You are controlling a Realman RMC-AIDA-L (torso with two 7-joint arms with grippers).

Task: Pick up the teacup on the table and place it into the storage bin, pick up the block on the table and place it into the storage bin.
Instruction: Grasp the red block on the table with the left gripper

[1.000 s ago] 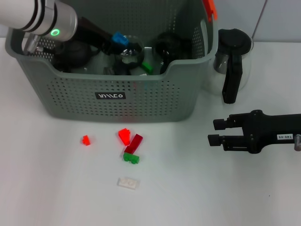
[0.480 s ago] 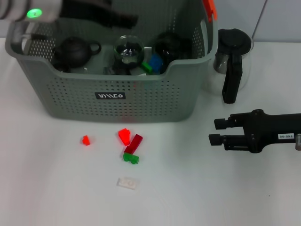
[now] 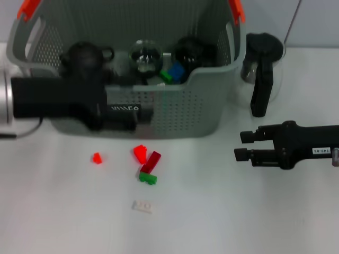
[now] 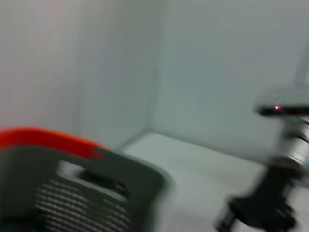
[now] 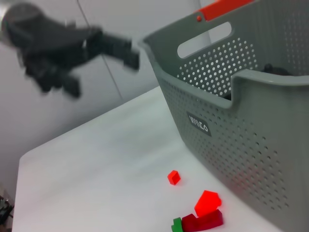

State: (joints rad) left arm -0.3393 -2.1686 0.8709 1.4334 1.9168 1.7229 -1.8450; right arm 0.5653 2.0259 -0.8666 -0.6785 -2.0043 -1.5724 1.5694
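At the far side of the white desk (image 3: pixel 47 211) stands the storage bin (image 3: pixel 180 114), a grey perforated basket with orange handle clips; inside it lie a dark teapot (image 3: pixel 85 54), a clear glass teacup (image 3: pixel 145 54), a second dark rounded vessel (image 3: pixel 192 51), a blue block (image 3: pixel 176 71) and a green block (image 3: pixel 166 76). On the desk just in front of the bin sits a loose cluster — a bright red block (image 3: pixel 140 153) touching a dark red block (image 3: pixel 151 162), with a green brick (image 3: pixel 148 179) at the latter's near end; a small red block (image 3: pixel 97 157) lies apart to the left and a clear block (image 3: pixel 142 206) lies nearer the robot. The left end effector (image 3: pixel 139 117) crosses in front of the bin's front wall, over the black label, blurred; its fingers are wide open. The right end effector (image 3: pixel 243 146) rests low over the desk well to the right, fingers parted and empty, pointing toward the cluster. Beside the bin's right wall stands a glass carafe (image 3: pixel 262 69) with a black handle.
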